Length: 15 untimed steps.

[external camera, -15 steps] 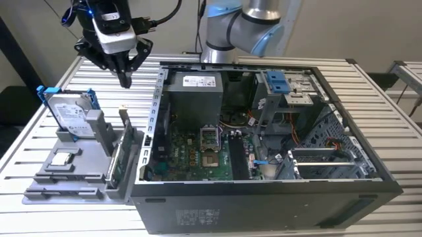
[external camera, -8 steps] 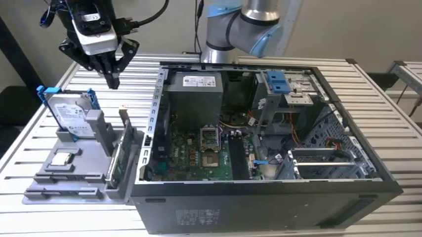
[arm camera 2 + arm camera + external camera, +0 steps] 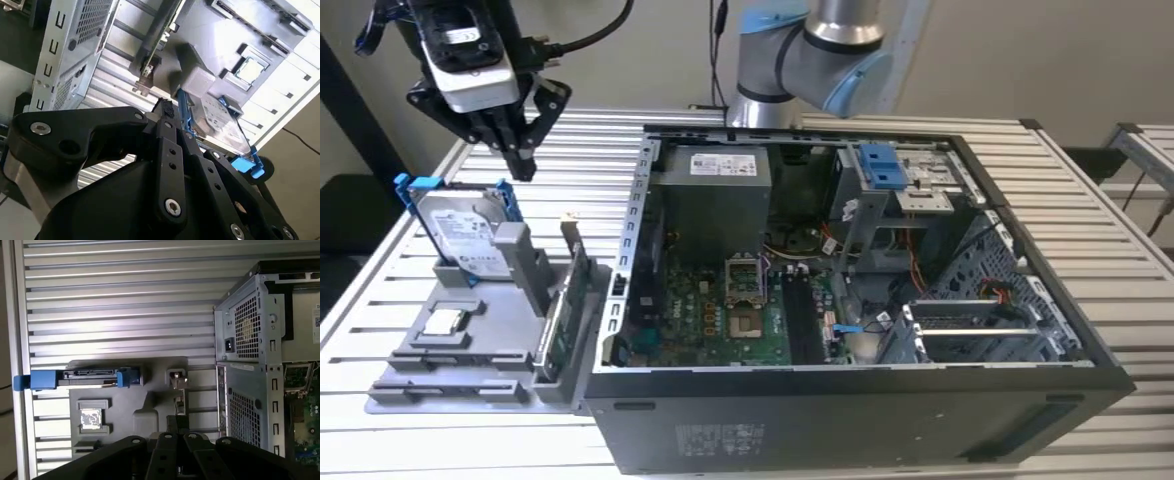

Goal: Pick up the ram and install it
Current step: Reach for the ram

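Observation:
The ram (image 3: pixel 552 335) is a slim green stick standing on its long edge in a slot of the grey parts tray (image 3: pixel 447 385), at the exterior view's left. My gripper (image 3: pixel 522 168) hangs in the air above the far end of that tray, beyond the hard drive, well apart from the ram. Its black fingers (image 3: pixel 165 112) come together at the tips with nothing between them. The fingers (image 3: pixel 172 432) also show in the first wrist view, over the tray. The open computer case (image 3: pixel 854 380) lies beside the tray, with dark memory slots (image 3: pixel 797 310) on its green motherboard.
A silver hard drive with blue rails (image 3: pixel 460 230) leans upright in the tray, seen edge-on in the first wrist view (image 3: pixel 95 379). A taller card with a metal bracket (image 3: pixel 574 250) stands next to the ram. A small square chip (image 3: pixel 447 320) lies flat. Slatted metal table (image 3: pixel 587 150) all round.

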Tool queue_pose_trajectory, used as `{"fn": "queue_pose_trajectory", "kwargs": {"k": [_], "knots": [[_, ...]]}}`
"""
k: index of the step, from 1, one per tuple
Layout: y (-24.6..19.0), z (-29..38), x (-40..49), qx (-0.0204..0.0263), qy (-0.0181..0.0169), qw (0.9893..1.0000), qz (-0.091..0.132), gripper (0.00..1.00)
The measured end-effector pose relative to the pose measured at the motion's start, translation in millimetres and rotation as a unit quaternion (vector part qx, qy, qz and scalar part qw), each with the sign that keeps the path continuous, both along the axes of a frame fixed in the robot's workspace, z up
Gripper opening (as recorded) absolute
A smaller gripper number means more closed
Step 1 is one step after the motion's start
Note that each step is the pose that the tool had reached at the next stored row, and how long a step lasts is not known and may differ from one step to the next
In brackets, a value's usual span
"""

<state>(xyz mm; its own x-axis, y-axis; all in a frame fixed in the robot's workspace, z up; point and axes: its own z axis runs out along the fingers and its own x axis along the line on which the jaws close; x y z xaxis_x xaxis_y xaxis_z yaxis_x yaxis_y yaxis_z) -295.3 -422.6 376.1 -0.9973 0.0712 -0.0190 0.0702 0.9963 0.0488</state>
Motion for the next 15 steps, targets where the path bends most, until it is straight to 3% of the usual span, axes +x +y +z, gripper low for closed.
{"fn": "queue_pose_trajectory", "kwargs": {"k": [15], "knots": [[-0.7,-2.1,-50.3,0.0000,0.0000,1.0000,0.000,0.11]]}}
